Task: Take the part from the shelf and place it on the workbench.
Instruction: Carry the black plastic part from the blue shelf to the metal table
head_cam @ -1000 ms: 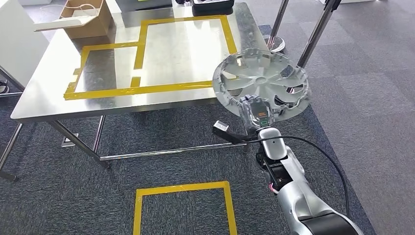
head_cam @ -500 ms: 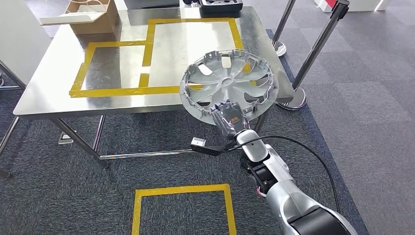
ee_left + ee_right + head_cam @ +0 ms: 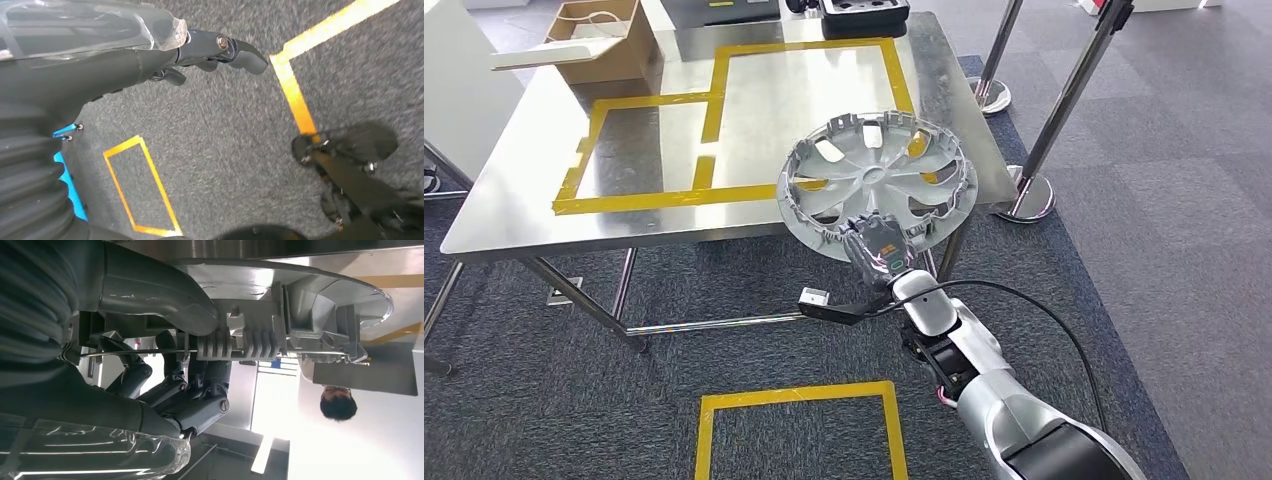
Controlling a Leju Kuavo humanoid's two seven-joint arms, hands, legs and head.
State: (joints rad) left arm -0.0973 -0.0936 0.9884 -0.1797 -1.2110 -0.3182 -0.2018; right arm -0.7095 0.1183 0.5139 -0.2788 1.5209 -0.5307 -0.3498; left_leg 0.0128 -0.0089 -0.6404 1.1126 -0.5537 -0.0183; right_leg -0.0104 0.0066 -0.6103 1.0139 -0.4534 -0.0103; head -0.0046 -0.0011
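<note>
Carpet (image 3: 574, 400) with a yellow tape square (image 3: 799, 425) lies nearest, and the left hand (image 3: 200, 47) hangs above it, fingers loosely curled and holding nothing. Further on, the right arm reaches forward and up; the right hand (image 3: 876, 247) grips the near rim of the silver wheel cover (image 3: 874, 180). This part is tilted in the air over the near right corner of the steel surface (image 3: 514, 170).

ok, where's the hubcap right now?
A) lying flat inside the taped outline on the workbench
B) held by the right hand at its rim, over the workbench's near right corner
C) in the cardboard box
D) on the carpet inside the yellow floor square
B: the right hand grips the hubcap by its near rim, raised and tilted over the workbench corner.
</note>
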